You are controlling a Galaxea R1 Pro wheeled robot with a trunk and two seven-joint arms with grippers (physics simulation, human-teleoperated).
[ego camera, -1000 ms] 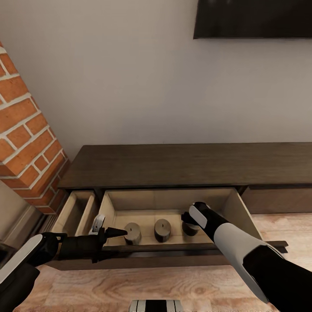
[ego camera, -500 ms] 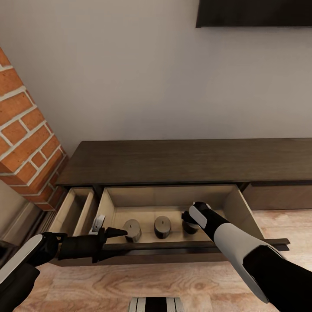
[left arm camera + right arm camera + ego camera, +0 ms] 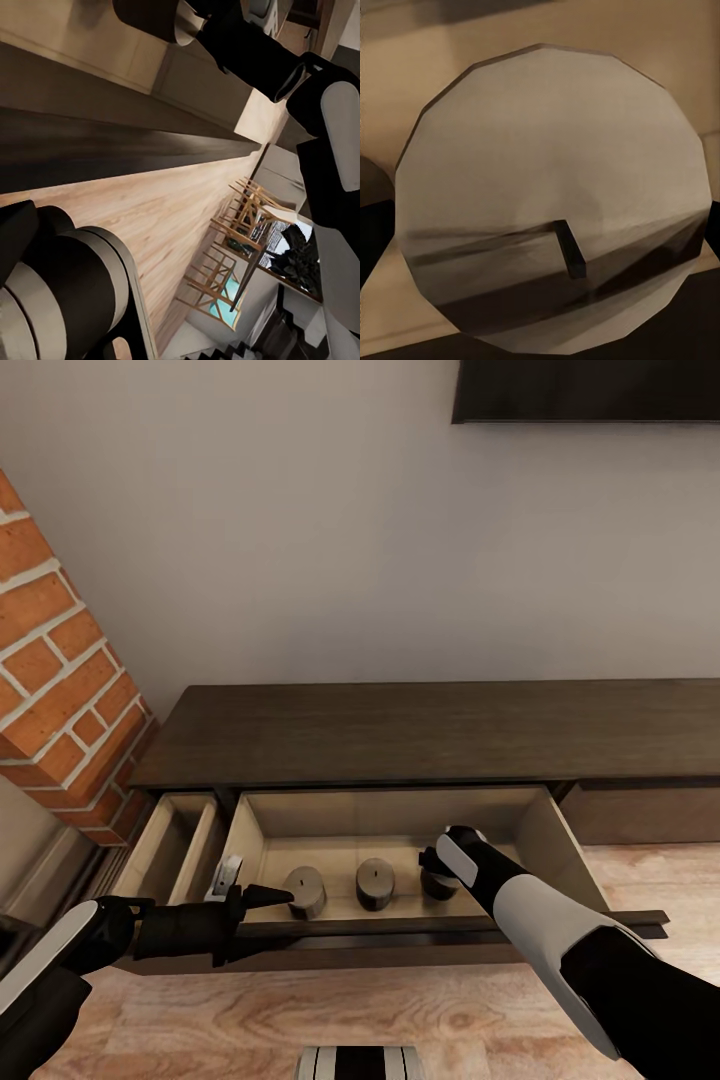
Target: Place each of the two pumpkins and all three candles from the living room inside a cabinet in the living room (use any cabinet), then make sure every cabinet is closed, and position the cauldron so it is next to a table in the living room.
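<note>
Three stubby grey candles (image 3: 304, 891) in open cabinet (image 3: 400, 735) drawer; tool states unclear.

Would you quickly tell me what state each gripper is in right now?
Left gripper: cannot be told.
Right gripper: down at the third candle; grip cannot be told.

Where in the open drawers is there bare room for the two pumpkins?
The wide drawer is bare along its back wall behind the three candles, and at its right end past the right gripper. The narrow drawer to the left looks bare. The front strip is crowded: candles in a row, the left gripper at the front rail.
</note>
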